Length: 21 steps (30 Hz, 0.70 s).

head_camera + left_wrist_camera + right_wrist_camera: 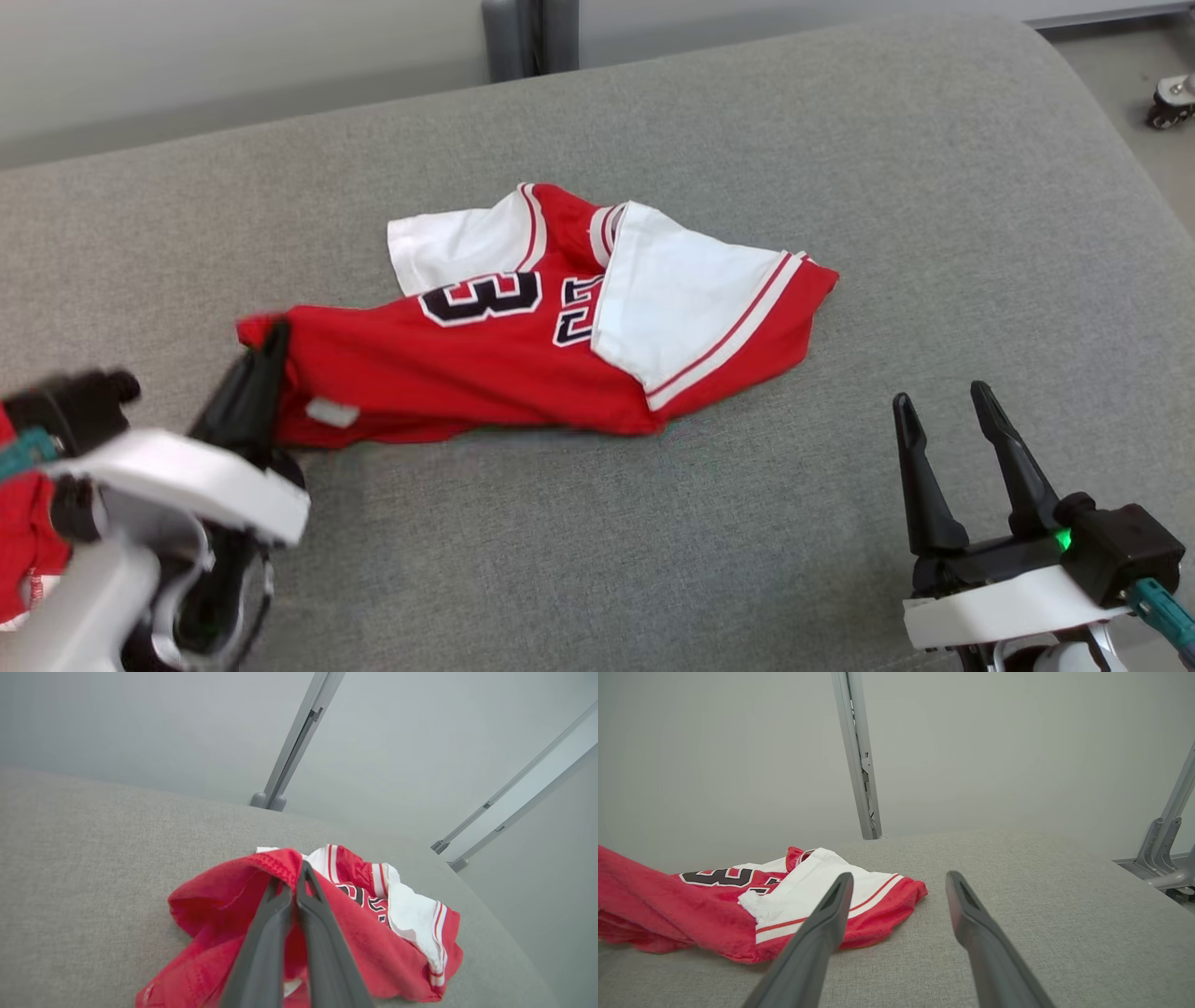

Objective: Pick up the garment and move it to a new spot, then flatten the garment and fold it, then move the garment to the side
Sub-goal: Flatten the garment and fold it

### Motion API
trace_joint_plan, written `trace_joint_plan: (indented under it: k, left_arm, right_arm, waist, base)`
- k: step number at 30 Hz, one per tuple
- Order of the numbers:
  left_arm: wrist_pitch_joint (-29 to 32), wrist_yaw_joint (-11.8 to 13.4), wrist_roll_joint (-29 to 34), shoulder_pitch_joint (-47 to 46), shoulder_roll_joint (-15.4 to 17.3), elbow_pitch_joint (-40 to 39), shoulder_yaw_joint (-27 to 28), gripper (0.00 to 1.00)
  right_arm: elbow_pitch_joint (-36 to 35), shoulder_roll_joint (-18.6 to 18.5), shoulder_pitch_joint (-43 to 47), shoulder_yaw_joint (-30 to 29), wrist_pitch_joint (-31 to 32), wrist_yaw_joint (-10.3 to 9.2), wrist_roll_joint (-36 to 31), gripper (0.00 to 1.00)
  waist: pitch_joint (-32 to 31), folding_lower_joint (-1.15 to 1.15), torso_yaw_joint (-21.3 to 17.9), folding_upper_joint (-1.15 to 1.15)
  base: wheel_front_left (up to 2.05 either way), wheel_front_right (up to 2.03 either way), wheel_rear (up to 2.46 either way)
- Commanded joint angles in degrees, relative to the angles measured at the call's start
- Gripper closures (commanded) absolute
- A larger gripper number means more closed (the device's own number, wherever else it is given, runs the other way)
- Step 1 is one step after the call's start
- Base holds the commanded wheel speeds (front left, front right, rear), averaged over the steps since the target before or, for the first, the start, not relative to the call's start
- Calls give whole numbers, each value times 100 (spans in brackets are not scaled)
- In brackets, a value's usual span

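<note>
The big grey cushion (840,140) is the largest thing here, and everything rests on it. The garment (485,364) is a red and white sports shirt with dark numbers. It lies crumpled near the middle of the cushion. Part of it is turned over, so a white piece with red stripes sits on top at one end.

The garment's long way runs from side to side in the head view. One end points to the robot's left and the other end points to its right.

The left end effector (275,331) is at the left end of the garment. Its two dark fingers are pressed tight together, and a bit of the red edge is pinched between them. The left wrist view shows the cloth bunched up around the tips.

The right end effector (941,395) is wide open and has nothing in it. It sits apart from the garment. The garment lies ahead of it and off to its left. The striped white end is the part closest to it.

I think the next job is to lift the garment and carry it to a new spot. The left arm already has its end. The right arm is the closer one to the other end, so it would have to reach forward and left to take it.

A small white label (331,412) sits on the red cloth close to the pinched end.
</note>
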Motion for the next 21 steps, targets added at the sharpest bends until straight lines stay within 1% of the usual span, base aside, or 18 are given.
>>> trace_joint_plan:
  k: [1,3,6,9,10,11,16,18,21]
  left_arm:
    - [142,-57,-98,-364,36,24,95,100]
    - [368,-55,-88,-734,141,240,125,100]
    - [682,-159,-231,-1248,49,710,117,100]
    - [955,-293,-190,-1651,116,1401,27,100]
    - [977,-371,-168,-1765,91,1617,-10,100]
    - [977,-371,-168,-1765,91,1617,-10,100]
    - [725,-807,-162,-2073,-117,2589,-37,100]
    - [638,-1004,-229,-2113,-239,2799,-43,100]
    - [568,-1238,-148,-2183,-283,2861,-146,100]
  right_arm:
    - [-26,-28,-89,14,-1,-1,25,0]
    - [-24,-27,-155,66,-1,-1,20,0]
    - [-21,-28,-263,123,-1,-1,45,0]
    - [-8,-25,-362,186,-1,-1,93,0]
    - [-2,-26,-386,195,-1,-1,108,0]
    - [-2,-26,-386,195,-1,-1,108,0]
    - [45,-26,-376,247,-1,-1,153,0]
    - [51,-26,-330,226,-1,-1,145,0]
    - [69,-25,-294,206,-1,-1,126,0]
  waist:
    - [126,0,-23,0]
    - [249,0,-78,0]
    - [476,0,-211,0]
    - [686,0,-388,0]
    - [741,0,-440,0]
    - [741,0,-440,0]
    - [835,0,-588,0]
    - [808,0,-594,0]
    - [715,0,-542,0]
  base:
    - [0,0,0]
    - [0,0,0]
    - [0,0,0]
    - [0,0,0]
    - [0,0,0]
    - [0,0,0]
    - [0,0,0]
    - [0,0,0]
    - [0,0,0]
